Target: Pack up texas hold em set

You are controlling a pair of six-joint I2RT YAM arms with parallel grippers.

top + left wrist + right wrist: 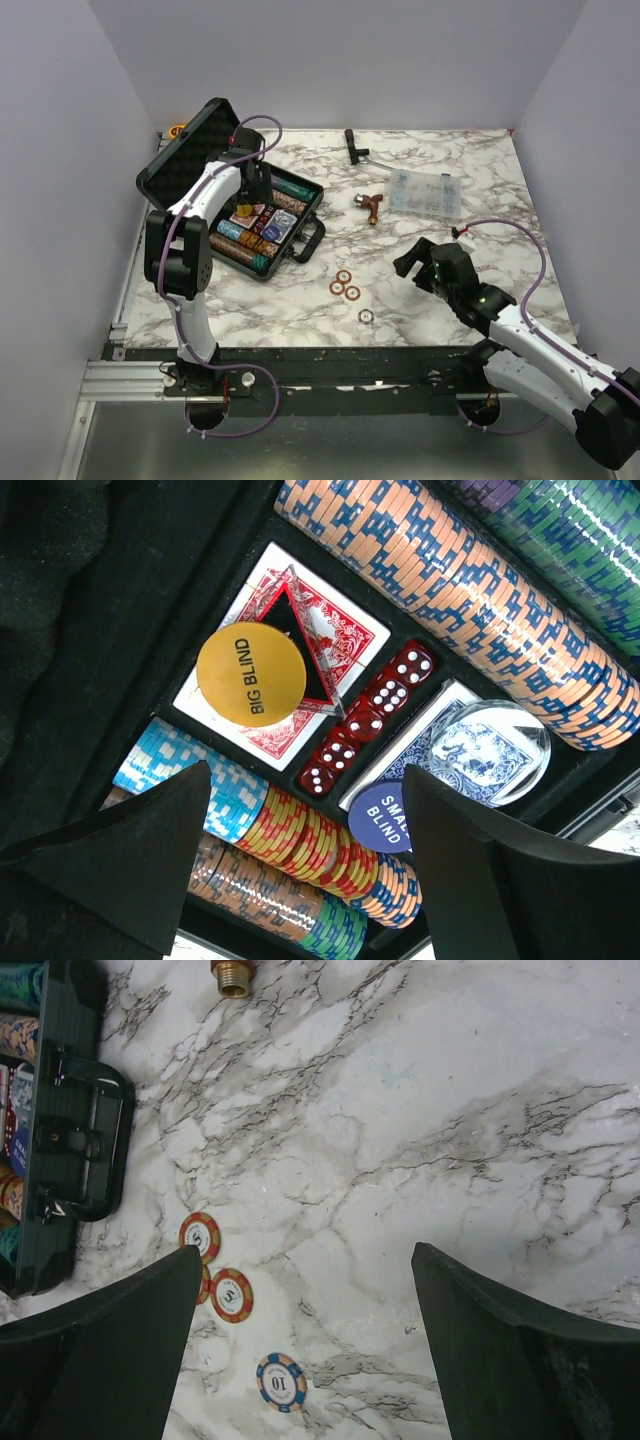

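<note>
1. The black hard plastic briefcase point(190, 148) lies open near the far left corner of the white marble table point(290, 310), with its lid leaning back.
2. The left gripper point(305, 767) hangs over the rows of multicoloured poker chips point(470, 590) inside it. Its fingers are apart and hold nothing.
3. A yellow round "BIG BLIND" disc point(250, 675) lies on the red card deck point(340, 630).
4. Three red round chips point(231, 1294) and one blue round chip point(281, 1381) lie loose near the middle of the table's near edge.
5. The right gripper point(308, 1247) hovers to the right of them, fingers apart, empty.
</note>
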